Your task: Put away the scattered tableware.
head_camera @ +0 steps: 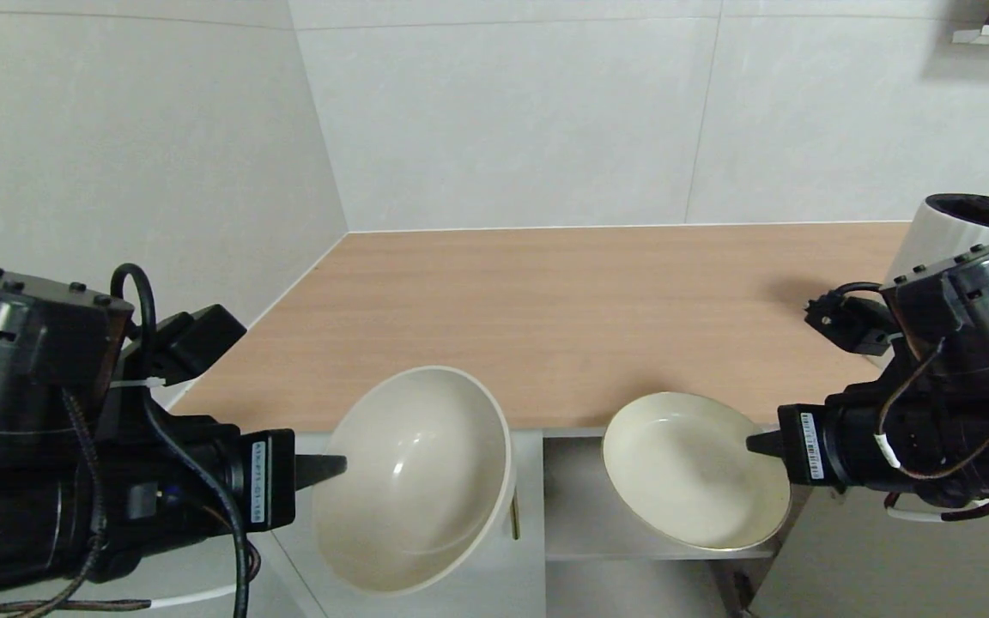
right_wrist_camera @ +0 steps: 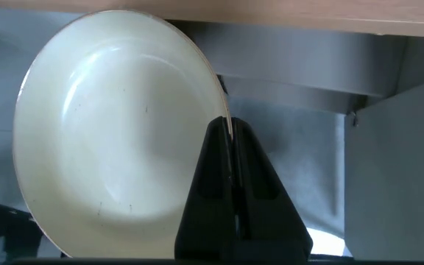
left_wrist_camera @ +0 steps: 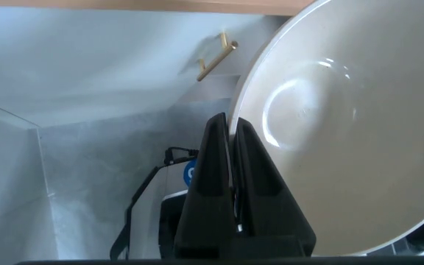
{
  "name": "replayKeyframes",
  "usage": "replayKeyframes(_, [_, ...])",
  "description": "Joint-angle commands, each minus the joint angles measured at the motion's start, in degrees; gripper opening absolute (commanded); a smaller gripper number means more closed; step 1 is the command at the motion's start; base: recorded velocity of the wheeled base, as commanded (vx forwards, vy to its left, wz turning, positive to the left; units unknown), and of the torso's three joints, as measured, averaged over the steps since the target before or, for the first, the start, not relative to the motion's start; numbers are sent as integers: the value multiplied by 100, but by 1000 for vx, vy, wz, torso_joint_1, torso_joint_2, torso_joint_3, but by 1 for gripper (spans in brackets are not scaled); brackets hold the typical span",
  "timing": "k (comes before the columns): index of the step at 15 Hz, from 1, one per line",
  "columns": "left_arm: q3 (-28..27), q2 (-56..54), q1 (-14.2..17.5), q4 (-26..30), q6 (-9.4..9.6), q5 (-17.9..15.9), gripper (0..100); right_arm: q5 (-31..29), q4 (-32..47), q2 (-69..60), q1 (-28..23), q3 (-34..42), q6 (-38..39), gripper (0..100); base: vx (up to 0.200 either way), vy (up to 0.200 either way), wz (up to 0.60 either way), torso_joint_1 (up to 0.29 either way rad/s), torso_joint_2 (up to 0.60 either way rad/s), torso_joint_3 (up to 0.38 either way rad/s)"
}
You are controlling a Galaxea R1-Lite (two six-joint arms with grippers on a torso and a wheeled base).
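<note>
Gripping the rim of the large cream bowl [head_camera: 413,481], the left claw [head_camera: 336,468] was clenched on it at the near left, holding it tilted in the air before the closed cabinet door [head_camera: 527,592] under the tabletop [head_camera: 563,300] edge. Rightward, the open cabinet shelf [head_camera: 576,515] lay just beside the bowl and directly beneath the shallow plate [head_camera: 692,472], which the right claw [head_camera: 756,442] pinched by its right rim. The right arm looked nearer that opening, so the plate probably needed only to go down and in, the bowl rightward first.
</note>
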Motion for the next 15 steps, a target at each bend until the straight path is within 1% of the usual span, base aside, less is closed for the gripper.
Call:
replayKeyframes(1, [12,16,-5,1,-3,-4,0,1,-1,64,1,44,1,0,0,0,0,0,0,0])
replayKeyframes(4, [47,33,-49,10,23,-13,0,1,-1,73,1,53,-8,0,0,0,0,0,0,0])
replayKeyframes(6, [108,42,-49,10,164,-22,0,1,8,91,1,53,-8,0,0,0,0,0,0,0])
replayKeyframes(8, [108,42,-49,10,164,-22,0,1,8,99,1,53,-8,0,0,0,0,-43,111,72])
replayKeyframes(15, [117,60,-49,10,164,-22,0,1,-1,126,10,115,-158,0,0,0,0,-175,441,256])
